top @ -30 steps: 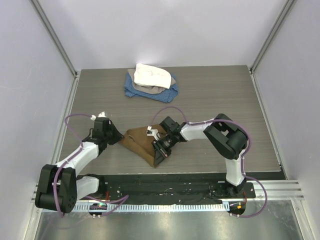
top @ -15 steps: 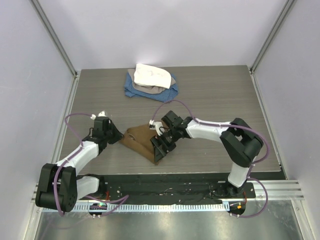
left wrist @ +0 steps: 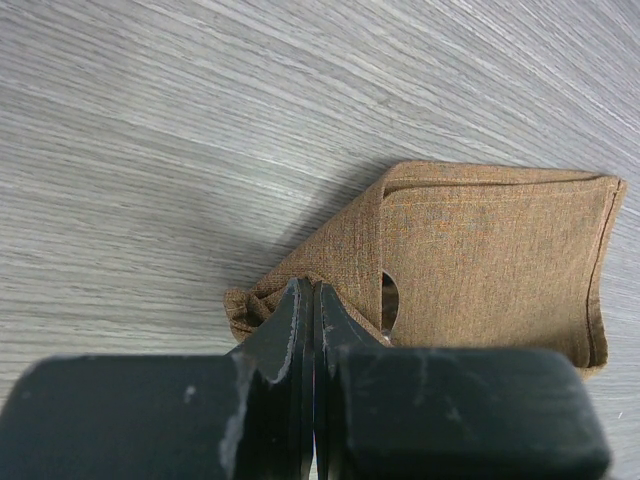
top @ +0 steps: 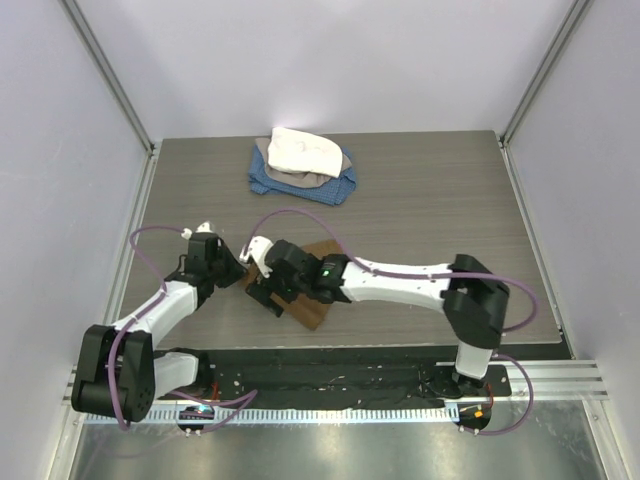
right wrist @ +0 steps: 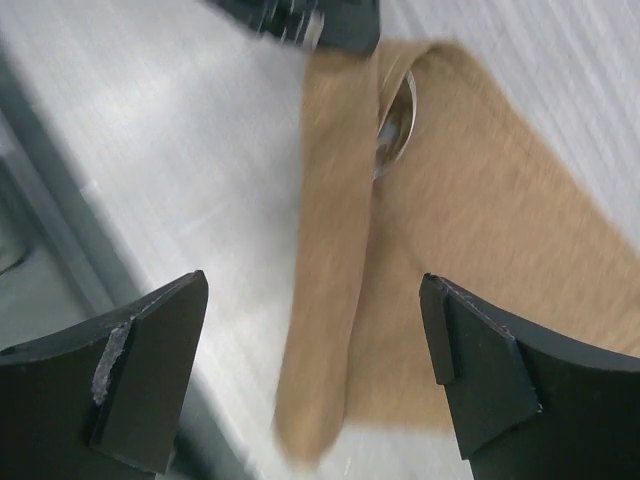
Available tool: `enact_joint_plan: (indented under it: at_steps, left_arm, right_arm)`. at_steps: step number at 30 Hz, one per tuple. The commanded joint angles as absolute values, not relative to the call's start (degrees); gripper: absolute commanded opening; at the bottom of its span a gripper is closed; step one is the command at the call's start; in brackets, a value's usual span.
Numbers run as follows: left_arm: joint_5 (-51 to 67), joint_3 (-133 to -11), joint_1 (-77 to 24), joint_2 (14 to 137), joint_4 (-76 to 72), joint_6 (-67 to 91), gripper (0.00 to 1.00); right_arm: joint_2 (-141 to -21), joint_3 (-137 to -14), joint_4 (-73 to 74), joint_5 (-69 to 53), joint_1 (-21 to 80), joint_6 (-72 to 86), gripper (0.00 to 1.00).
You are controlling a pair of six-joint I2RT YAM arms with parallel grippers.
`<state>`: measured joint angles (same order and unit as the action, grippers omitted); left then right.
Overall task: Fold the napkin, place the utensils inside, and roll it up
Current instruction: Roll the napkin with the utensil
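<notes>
The tan-brown napkin [top: 314, 310] lies folded on the table near its front edge, seen also in the left wrist view [left wrist: 490, 260]. My left gripper [top: 236, 272] is shut, its tips on the napkin's puckered left corner [left wrist: 262, 300]. My right gripper [top: 263, 291] hangs open over the napkin's left part. In its wrist view the gripper [right wrist: 312, 288] straddles a raised folded strip of the napkin [right wrist: 335, 250] without touching it. The spoon's shiny bowl [right wrist: 396, 125] peeks out from under that fold. Its handle is hidden.
A white cloth [top: 303, 150] lies on a blue cloth [top: 330, 187] at the back of the table. The black rail [top: 330, 375] with the arm bases runs just in front of the napkin. Grey walls close in left, right and back.
My right gripper opened, let go of the napkin's right part and swung left across it toward the left gripper. The left gripper stayed at the corner.
</notes>
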<state>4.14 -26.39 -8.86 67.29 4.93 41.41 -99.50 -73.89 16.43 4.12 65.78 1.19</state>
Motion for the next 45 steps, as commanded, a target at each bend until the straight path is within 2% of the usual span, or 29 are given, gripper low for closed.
enact_joint_plan:
  at_steps: [1, 10, 24, 27, 31, 35, 39, 40, 41, 44, 45]
  left_arm:
    - [4.66, -28.48, -8.44, 67.85, 2.46, 40.96, 0.0]
    - [5.54, -28.65, -8.35, 69.08, 1.76, 41.13, 0.0]
    - [7.03, -28.21, -8.26, 69.35, 0.26, 41.4, 0.0]
    - [7.12, -28.3, -8.26, 69.43, 0.18, 41.4, 0.0]
    - [7.64, -28.3, -8.26, 69.7, 0.26, 41.57, 0.0]
    - [7.38, -28.3, -8.26, 68.91, -1.14, 41.49, 0.02]
    - [5.72, -27.69, -8.26, 66.89, -0.79, 41.48, 0.16]
    - [5.54, -27.42, -8.26, 66.19, -0.88, 41.48, 0.24]
    - [5.36, -26.99, -8.26, 65.57, -0.97, 41.4, 0.28]
    - [5.62, -24.18, -8.26, 62.67, -1.75, 41.4, 0.5]
    - [5.8, -23.47, -8.26, 60.75, -2.19, 41.4, 0.61]
  right_arm:
    - [-107.47, -78.65, 9.67, 13.01, 65.57, -3.78, 0.96]
    - [-115.92, -83.41, 7.56, 7.22, 65.13, -7.03, 0.95]
    - [-120.41, -85.17, 9.32, -3.25, 60.56, -4.13, 0.87]
    - [-120.67, -84.9, 9.49, -4.48, 60.47, -4.39, 0.78]
    - [-120.67, -84.55, 9.49, -5.71, 60.47, -4.48, 0.54]
    - [-120.59, -83.24, 9.32, -7.82, 60.21, -4.48, 0.43]
    - [-119.8, -81.39, 9.32, -10.36, 59.15, -4.22, 0.38]
    - [-119.53, -80.26, 9.32, -11.85, 58.8, -4.13, 0.38]
    - [-119.18, -79.64, 9.23, -12.56, 58.45, -4.22, 0.36]
    - [-117.86, -77.09, 9.32, -16.16, 57.04, -4.92, 0.36]
    - [-117.51, -76.56, 9.32, -17.39, 56.0, -5.1, 0.36]
